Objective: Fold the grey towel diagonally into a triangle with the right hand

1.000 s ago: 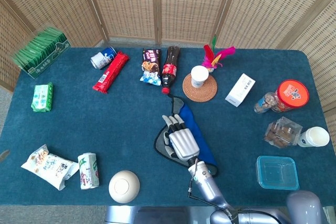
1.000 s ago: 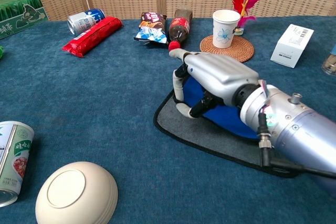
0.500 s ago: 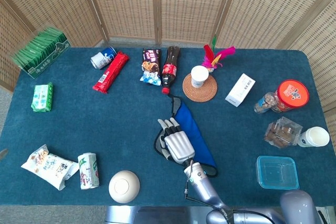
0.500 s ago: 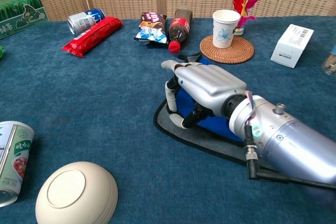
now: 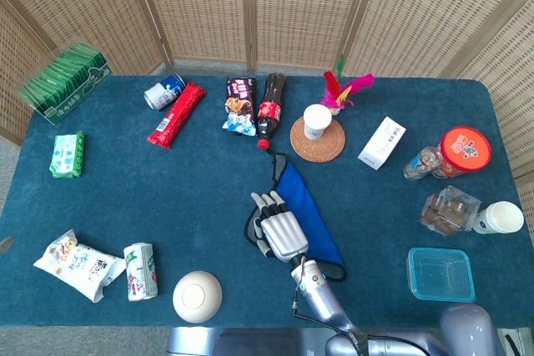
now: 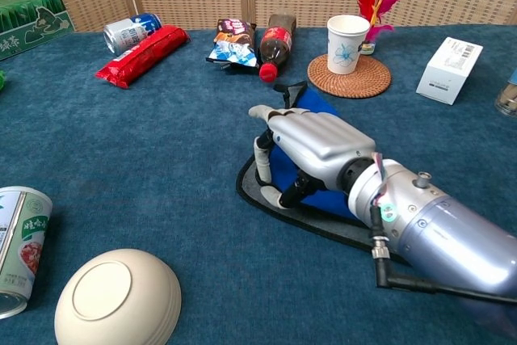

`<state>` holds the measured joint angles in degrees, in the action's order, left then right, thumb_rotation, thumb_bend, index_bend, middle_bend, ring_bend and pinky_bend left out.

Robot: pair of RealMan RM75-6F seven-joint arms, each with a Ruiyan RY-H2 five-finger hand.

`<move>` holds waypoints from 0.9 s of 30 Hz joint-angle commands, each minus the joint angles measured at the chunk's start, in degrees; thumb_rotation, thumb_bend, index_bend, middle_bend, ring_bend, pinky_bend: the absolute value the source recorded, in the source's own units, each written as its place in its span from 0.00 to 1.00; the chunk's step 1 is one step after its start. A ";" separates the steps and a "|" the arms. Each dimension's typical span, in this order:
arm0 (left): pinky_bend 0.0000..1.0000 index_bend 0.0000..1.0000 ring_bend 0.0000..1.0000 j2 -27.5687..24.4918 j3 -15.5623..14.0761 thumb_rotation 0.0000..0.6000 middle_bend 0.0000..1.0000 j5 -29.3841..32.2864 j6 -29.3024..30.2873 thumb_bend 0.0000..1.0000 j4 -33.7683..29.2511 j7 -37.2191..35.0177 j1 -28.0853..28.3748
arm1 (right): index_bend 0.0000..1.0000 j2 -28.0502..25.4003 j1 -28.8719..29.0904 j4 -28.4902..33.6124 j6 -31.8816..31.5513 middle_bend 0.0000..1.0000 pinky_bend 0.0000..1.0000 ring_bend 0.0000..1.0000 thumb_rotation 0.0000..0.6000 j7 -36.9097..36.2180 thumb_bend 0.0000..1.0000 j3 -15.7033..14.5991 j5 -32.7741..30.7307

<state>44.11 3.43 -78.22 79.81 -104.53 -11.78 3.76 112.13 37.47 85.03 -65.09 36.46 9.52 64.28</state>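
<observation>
On the counter (image 5: pixel 167 198) | right hand (image 5: pixel 279 231) rests palm-down on grey towel (image 6: pixel 315 214), fingers (image 6: pixel 260 157) curled over its blue side, grip unclear

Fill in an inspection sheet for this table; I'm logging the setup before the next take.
Surface: table with dark blue cloth.
Job's things: towel folded into a triangle, blue side up, grey edge showing at its left.
Clutter: cola bottle, paper cup on a woven coaster, white bowl upside down, clear box, orange-lidded jar, snack packets.
Hands: right hand lies over the towel's left edge, fingers curled down, thumb near the grey border; left hand not seen.
Cables: black cable along the right wrist.
Surroundings: woven screens behind the table.
</observation>
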 commanded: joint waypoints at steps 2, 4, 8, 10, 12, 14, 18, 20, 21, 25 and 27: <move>0.01 0.10 0.00 -0.02 0.01 1.00 0.00 0.00 0.00 0.28 -0.03 -0.01 0.00 | 0.66 0.68 0.34 -0.85 0.23 0.00 0.00 0.00 1.00 0.11 0.54 0.49 -0.27; 0.01 0.10 0.00 -0.05 0.02 1.00 0.00 0.02 0.02 0.28 -0.02 -0.09 -0.02 | 0.66 0.92 0.48 -1.15 0.35 0.00 0.00 0.00 1.00 0.19 0.54 0.73 -0.44; 0.01 0.10 0.00 -0.05 0.08 1.00 0.00 0.15 -0.08 0.28 0.11 -0.27 0.03 | 0.66 1.58 0.81 -1.59 0.53 0.00 0.00 0.00 1.00 0.55 0.54 1.46 -1.24; 0.01 0.10 0.00 -0.03 0.09 1.00 0.00 0.11 -0.14 0.28 0.12 -0.24 0.08 | 0.66 1.95 0.87 -1.50 0.51 0.00 0.00 0.00 1.00 0.67 0.55 1.72 -1.67; 0.01 0.10 0.00 -0.03 0.09 1.00 0.00 0.08 -0.16 0.28 0.10 -0.23 0.09 | 0.66 2.38 0.95 -1.46 0.32 0.00 0.00 0.00 1.00 0.90 0.56 1.96 -1.96; 0.01 0.10 0.00 -0.05 0.09 1.00 0.00 0.10 -0.15 0.28 0.11 -0.27 0.08 | 0.66 2.75 1.07 -1.60 0.20 0.00 0.00 0.00 1.00 1.15 0.56 2.07 -2.04; 0.01 0.10 0.00 -0.11 0.23 1.00 0.00 0.35 0.09 0.28 0.17 -0.53 -0.05 | 0.66 3.54 1.23 -1.83 0.58 0.00 0.00 0.00 1.00 1.26 0.56 2.36 -3.09; 0.01 0.10 0.00 -0.08 0.28 1.00 0.00 0.44 0.07 0.28 0.24 -0.62 -0.03 | 0.66 3.76 1.26 -1.97 0.56 0.00 0.00 0.00 1.00 1.36 0.56 2.28 -3.16; 0.01 0.10 0.00 -0.08 0.29 1.00 0.00 0.45 0.04 0.28 0.26 -0.64 -0.01 | 0.66 3.87 1.26 -1.93 0.60 0.00 0.00 0.00 1.00 1.29 0.56 2.29 -3.27; 0.01 0.10 0.00 -0.04 0.31 1.00 0.00 0.52 -0.10 0.28 0.31 -0.58 0.06 | 0.66 4.23 1.37 -1.74 0.43 0.00 0.00 0.00 1.00 1.25 0.56 2.46 -3.25; 0.01 0.10 0.00 -0.03 0.31 1.00 0.00 0.51 -0.15 0.28 0.28 -0.63 0.08 | 0.66 4.30 1.50 -1.87 0.52 0.00 0.00 0.00 1.00 1.37 0.56 2.46 -3.24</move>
<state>44.08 3.74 -77.71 79.67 -104.24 -12.41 3.84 116.42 38.94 83.18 -64.59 37.80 11.97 61.06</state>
